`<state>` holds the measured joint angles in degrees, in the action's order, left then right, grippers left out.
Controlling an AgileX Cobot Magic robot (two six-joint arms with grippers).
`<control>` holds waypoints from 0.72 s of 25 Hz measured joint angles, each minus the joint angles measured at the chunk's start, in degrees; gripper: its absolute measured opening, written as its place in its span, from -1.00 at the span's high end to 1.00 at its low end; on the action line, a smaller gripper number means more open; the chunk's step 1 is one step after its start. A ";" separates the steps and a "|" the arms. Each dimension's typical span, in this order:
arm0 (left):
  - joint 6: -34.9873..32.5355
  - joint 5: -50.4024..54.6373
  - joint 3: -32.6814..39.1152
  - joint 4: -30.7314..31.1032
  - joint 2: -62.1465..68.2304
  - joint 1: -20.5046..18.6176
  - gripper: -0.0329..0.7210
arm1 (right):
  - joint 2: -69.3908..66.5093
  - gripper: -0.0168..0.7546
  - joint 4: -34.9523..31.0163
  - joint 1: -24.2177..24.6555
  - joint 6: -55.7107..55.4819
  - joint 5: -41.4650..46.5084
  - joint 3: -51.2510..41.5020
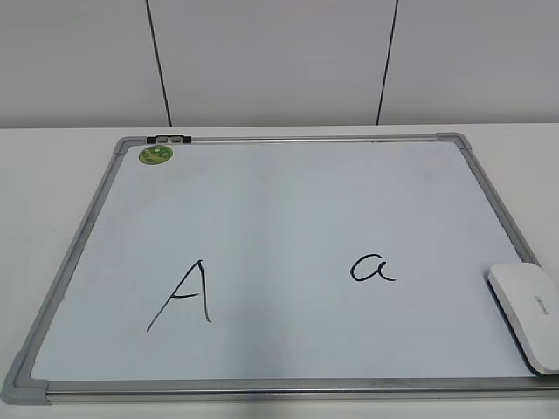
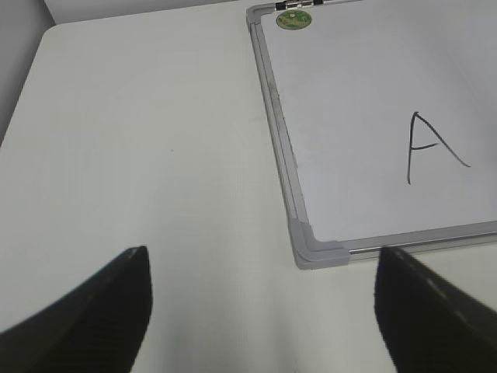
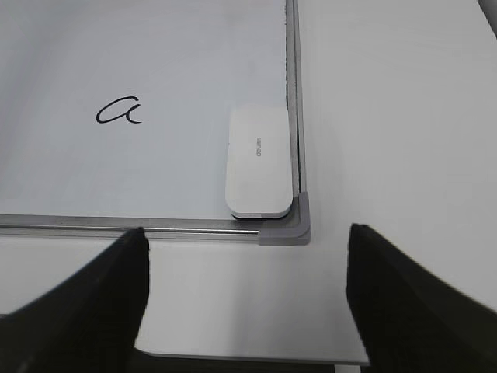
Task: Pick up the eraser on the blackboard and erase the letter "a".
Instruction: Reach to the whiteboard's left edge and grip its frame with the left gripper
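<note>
The blackboard (image 1: 279,209) is a white board with a silver frame, lying flat on the table. The eraser (image 1: 528,314), a white rounded block, lies on its near right corner; it also shows in the right wrist view (image 3: 258,162). The letter "a" (image 1: 372,268) is written left of the eraser, and shows in the right wrist view (image 3: 119,112). My right gripper (image 3: 245,287) is open and empty, near the table's front edge, short of the eraser. My left gripper (image 2: 262,307) is open and empty over bare table beside the board's near left corner (image 2: 317,249). Neither gripper shows in the exterior view.
A capital "A" (image 1: 186,294) is drawn on the board's left half, also in the left wrist view (image 2: 431,146). A round green sticker (image 1: 155,154) sits at the far left corner. The table's front edge (image 3: 256,359) lies just under my right gripper.
</note>
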<state>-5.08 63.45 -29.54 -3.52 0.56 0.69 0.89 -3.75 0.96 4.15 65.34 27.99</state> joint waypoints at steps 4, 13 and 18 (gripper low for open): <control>0.00 0.00 0.00 0.00 0.00 0.00 -0.89 | 0.00 -0.56 0.00 0.00 0.00 0.00 0.00; 0.00 0.00 0.00 0.10 0.00 0.00 -0.87 | 0.00 -0.56 0.00 0.00 0.00 0.00 0.00; 0.00 -0.10 0.00 0.10 0.27 0.00 -0.85 | 0.00 -0.56 0.00 0.00 0.00 0.00 0.00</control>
<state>-5.08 63.35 -29.54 -3.42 0.83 0.69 0.89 -3.75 0.96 4.15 65.34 27.99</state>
